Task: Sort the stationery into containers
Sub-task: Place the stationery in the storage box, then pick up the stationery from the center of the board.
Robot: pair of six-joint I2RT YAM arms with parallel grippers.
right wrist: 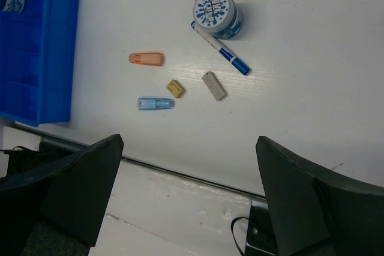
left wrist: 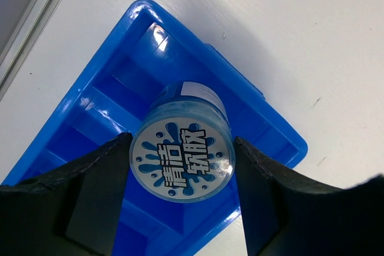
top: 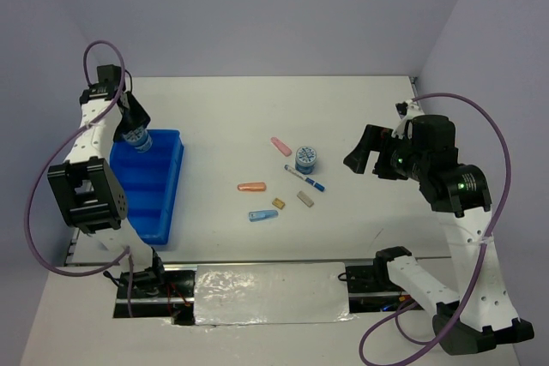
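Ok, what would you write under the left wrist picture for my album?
Left gripper holds a round blue-and-white tub over the compartments of the bright blue tray.

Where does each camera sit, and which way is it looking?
Top: above and behind, facing down on the white table; both arms show.
Left wrist: on the left hand, facing the round blue-and-white tub it grips over a bright blue plastic tray.
Right wrist: on the open right hand, facing a second tub and white pen.
All three show the tray.
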